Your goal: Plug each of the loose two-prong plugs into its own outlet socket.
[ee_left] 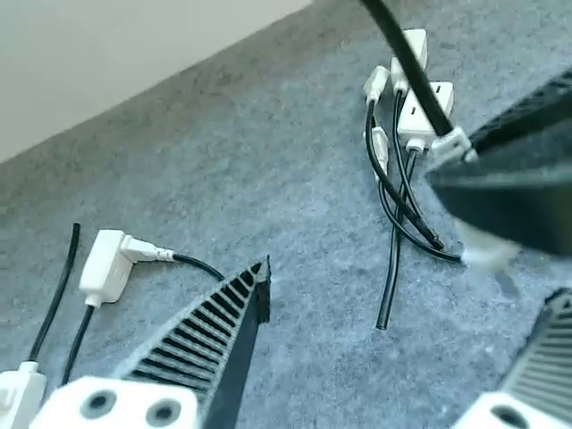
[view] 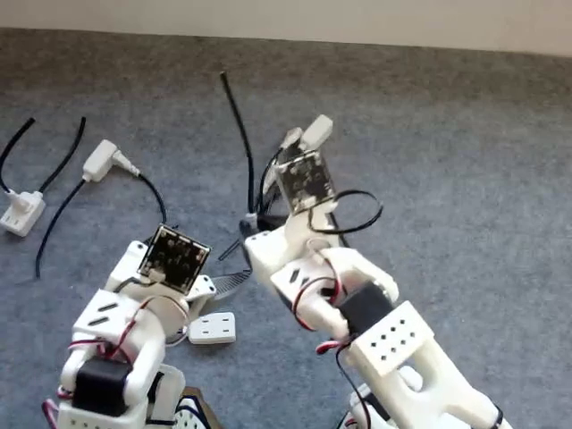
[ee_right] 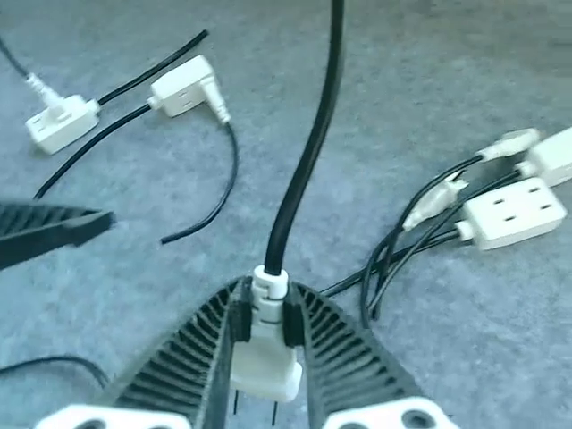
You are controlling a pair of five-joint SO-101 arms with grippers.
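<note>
Grey carpet is covering the table under both of my arms. My right gripper is clamping a white two-prong plug by its sides. Its prongs are pointing back toward my wrist and its black cable is running away from the jaws. In the high view this pair is sitting at the centre of the frame, with the cable trailing toward the upper edge. My left gripper is hovering just left of the held plug, jaws spread wide with nothing between them. An angled plug already in a socket is lying at the upper left of the high frame, well apart from both grippers. One white outlet socket is lying flat at the lower left, beside my left arm. More socket blocks are lying bunched with black cords beyond the right gripper.
</note>
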